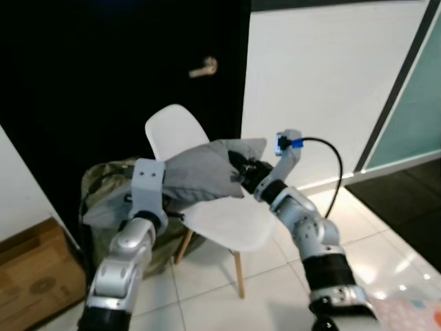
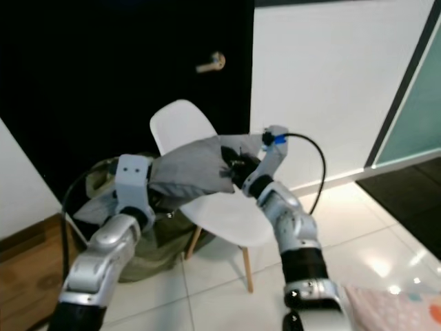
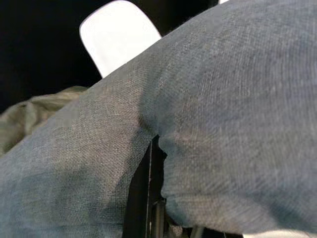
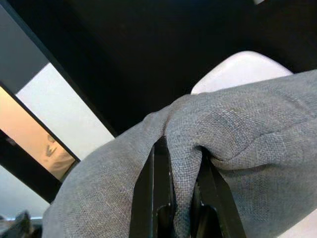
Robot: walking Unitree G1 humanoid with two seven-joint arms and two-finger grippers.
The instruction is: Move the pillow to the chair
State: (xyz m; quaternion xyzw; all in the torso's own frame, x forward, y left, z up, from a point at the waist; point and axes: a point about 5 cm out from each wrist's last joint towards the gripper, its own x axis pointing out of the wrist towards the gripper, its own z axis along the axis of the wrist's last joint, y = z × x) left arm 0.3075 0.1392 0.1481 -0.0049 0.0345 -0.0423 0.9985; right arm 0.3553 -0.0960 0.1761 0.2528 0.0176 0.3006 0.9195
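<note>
White glossy floor tiles (image 1: pixel 275 269) and a white wall panel (image 1: pixel 324 76) beside a black door (image 1: pixel 103 62) with one brass lever handle (image 1: pixel 204 67) form the room in the left eye view; one white moulded plastic chair on wooden legs (image 1: pixel 227 221) stands before the door, one olive fabric bag (image 1: pixel 110 176) sits on the floor just behind it, and one brown cardboard box (image 1: pixel 34 269) lies at lower left. One grey woven fabric pillow (image 1: pixel 203 172) hangs above the chair seat, held between two arms: the left gripper (image 1: pixel 169 200) at its left end, the right gripper (image 1: pixel 242 171) at its right end. Right eye view: same scene, with the pillow (image 2: pixel 193 169) clear of the seat (image 2: pixel 231 217) and a teal glass panel (image 2: pixel 413 103) at far right. Left wrist view: grey cloth wraps over the black fingers (image 3: pixel 148 198), which pinch a fold, the chair back (image 3: pixel 119 34) beyond. Right wrist view: two black fingers (image 4: pixel 156 198) stand narrowly parted, clamped on a bunched ridge of the pillow (image 4: pixel 237 129).
</note>
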